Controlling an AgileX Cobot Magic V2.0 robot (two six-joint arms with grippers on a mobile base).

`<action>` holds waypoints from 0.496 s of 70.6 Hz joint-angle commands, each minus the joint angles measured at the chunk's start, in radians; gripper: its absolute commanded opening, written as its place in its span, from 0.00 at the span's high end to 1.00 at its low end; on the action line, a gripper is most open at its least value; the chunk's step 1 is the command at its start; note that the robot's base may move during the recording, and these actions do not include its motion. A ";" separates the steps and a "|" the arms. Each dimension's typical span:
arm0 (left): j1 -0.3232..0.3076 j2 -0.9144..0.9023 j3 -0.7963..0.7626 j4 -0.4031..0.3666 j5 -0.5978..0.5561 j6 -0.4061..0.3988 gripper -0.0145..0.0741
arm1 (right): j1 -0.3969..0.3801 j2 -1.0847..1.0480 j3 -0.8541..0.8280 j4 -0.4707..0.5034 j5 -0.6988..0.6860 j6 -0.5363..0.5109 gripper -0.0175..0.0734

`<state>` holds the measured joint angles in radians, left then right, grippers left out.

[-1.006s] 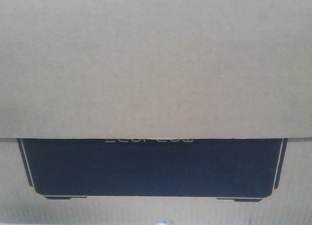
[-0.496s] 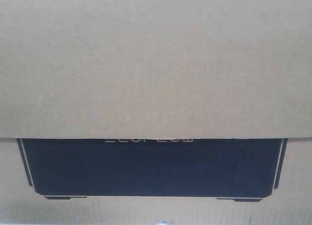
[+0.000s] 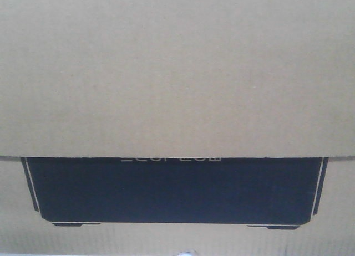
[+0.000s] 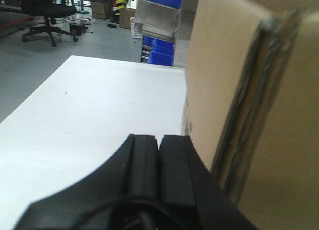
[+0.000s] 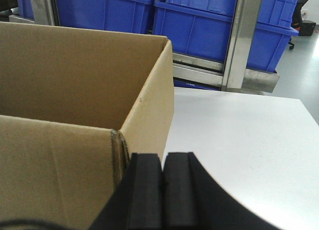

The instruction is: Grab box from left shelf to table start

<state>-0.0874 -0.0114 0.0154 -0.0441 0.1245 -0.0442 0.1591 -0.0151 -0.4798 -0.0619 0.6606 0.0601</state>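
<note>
The brown cardboard box (image 3: 177,73) fills the front view, its black printed panel (image 3: 172,189) with faint pale lettering low in the frame. In the left wrist view my left gripper (image 4: 159,139) is shut and empty, pressed beside the box's left wall (image 4: 219,75) over the whitish table (image 4: 89,115). In the right wrist view my right gripper (image 5: 163,157) is shut and empty against the open box's right corner (image 5: 144,110), with the table (image 5: 239,135) to its right. The box stands between the two grippers.
Blue plastic bins (image 5: 199,21) sit on a steel-framed shelf (image 5: 241,41) just behind the table. More blue bins (image 4: 159,46) and a metal rail (image 4: 157,21) show in the left wrist view. An office chair (image 4: 47,13) stands far off on the grey floor.
The box has shifted very slightly right and up in the front view; otherwise nothing has visibly changed.
</note>
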 commanded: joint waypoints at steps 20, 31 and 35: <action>0.004 -0.012 0.014 0.019 -0.124 0.000 0.95 | -0.004 -0.001 -0.023 -0.013 -0.086 -0.001 0.75; 0.004 -0.012 0.014 0.019 -0.124 0.000 0.95 | -0.004 -0.001 -0.023 -0.013 -0.086 -0.001 0.75; 0.004 -0.012 0.014 0.019 -0.124 0.000 0.95 | -0.004 -0.001 -0.023 -0.013 -0.086 -0.001 0.75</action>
<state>-0.0850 -0.0114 0.0296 -0.0268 0.0964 -0.0442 0.1591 -0.0151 -0.4798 -0.0639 0.6606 0.0601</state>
